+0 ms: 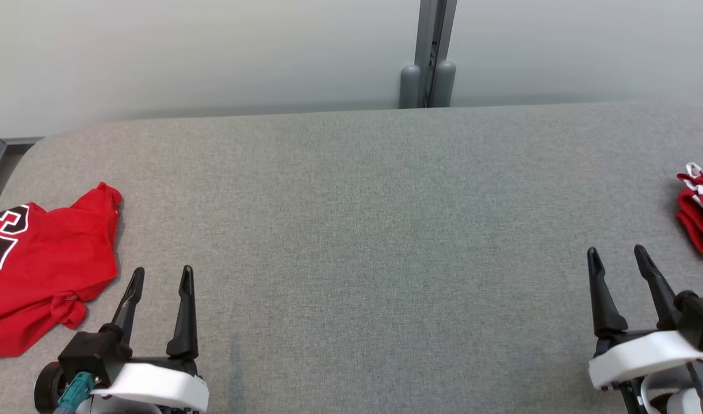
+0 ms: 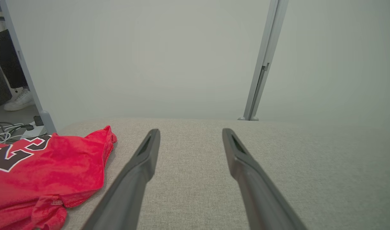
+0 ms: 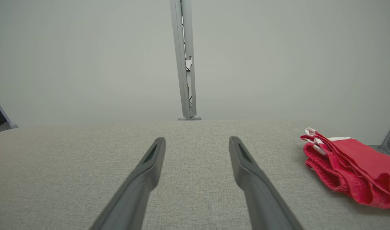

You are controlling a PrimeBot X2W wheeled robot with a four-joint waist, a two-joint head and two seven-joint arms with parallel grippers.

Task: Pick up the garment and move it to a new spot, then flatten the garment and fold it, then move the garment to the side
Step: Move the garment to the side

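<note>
A red garment [image 1: 41, 270] with black-and-white numerals lies loosely spread at the table's left edge; the left wrist view shows this red garment [image 2: 45, 172] at lower left. My left gripper [image 1: 160, 277] hovers just right of it, open and holding nothing, and its own camera shows the left gripper [image 2: 190, 134] with fingers wide apart. A second red garment [image 1: 701, 214] with white trim lies folded at the right edge, and the right wrist view has that folded garment [image 3: 351, 166] at its right. My right gripper [image 1: 617, 256], open and holding nothing, stands left of it; its camera shows the right gripper [image 3: 196, 142] spread over bare cloth.
The grey fabric table [image 1: 363, 230] stretches wide between the two grippers. A pale wall with a grey metal post [image 1: 429, 54] runs behind its far edge. Cables [image 2: 6, 131] and a person's white shoe [image 2: 19, 100] show on the floor beyond the table's left end.
</note>
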